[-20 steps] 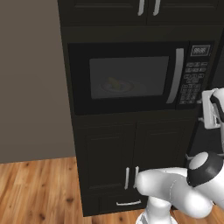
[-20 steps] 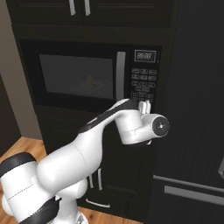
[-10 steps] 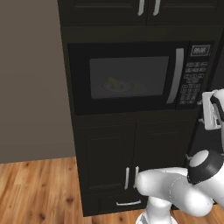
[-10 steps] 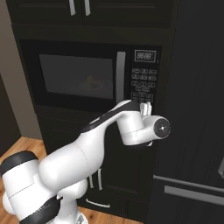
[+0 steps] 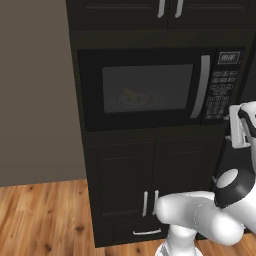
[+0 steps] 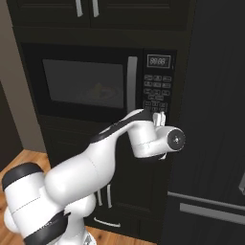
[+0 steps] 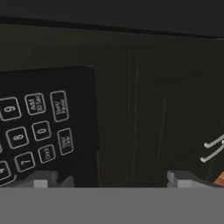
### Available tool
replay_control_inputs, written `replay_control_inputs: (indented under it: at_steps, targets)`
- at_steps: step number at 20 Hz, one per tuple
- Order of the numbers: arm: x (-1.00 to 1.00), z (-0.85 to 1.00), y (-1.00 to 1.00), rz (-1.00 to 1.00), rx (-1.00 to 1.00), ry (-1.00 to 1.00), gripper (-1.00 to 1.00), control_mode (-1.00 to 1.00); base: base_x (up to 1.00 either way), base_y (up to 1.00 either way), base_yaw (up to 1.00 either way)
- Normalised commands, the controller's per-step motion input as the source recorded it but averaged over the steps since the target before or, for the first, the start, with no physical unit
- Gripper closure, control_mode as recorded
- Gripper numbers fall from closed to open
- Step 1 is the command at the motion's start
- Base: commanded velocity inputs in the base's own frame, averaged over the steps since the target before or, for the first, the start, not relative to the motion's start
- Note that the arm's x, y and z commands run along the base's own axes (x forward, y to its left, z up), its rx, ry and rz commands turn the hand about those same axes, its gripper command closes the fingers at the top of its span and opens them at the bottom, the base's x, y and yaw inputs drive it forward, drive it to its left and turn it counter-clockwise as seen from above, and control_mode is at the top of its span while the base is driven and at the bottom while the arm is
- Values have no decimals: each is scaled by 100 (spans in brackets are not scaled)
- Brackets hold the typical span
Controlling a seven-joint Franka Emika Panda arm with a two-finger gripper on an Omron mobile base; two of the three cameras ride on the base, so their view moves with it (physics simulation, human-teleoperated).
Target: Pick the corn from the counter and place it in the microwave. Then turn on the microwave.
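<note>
The black microwave (image 5: 145,90) (image 6: 86,81) is built into dark cabinetry, its door shut and its silver handle (image 5: 202,87) upright. Through the grey window the yellow corn (image 5: 131,96) (image 6: 98,88) lies dimly on the turntable plate. My gripper (image 6: 159,117) (image 5: 236,125) is level with the bottom of the keypad (image 6: 157,91) (image 5: 222,90), close in front of it. In the hand view the keypad (image 7: 39,131) sits at left, and the gripper (image 7: 111,181) is open with nothing between its fingertips (image 7: 41,179). The counter is out of view.
Black cabinet doors with thin silver handles (image 5: 150,202) sit under the microwave, and more cabinets are above it. A tall black panel (image 6: 213,119) stands right of the keypad. A grey wall (image 5: 35,100) and wood floor (image 5: 40,215) lie to the left.
</note>
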Motion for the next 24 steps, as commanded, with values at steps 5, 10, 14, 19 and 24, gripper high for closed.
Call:
replay_control_inputs:
  at_steps: [5,10,14,19,24]
  targets:
    - [11,0,0,0,1,0,-100,-100,0,0,0]
    - [4,-2,0,0,1,0,-100,-100,0,0,0]
    - [0,-5,-1,0,1,0,-100,-100,0,0,0]
    - [1,-5,0,0,1,0,-100,-100,0,0,0]
    - [9,-1,0,0,1,0,-100,-100,0,0,0]
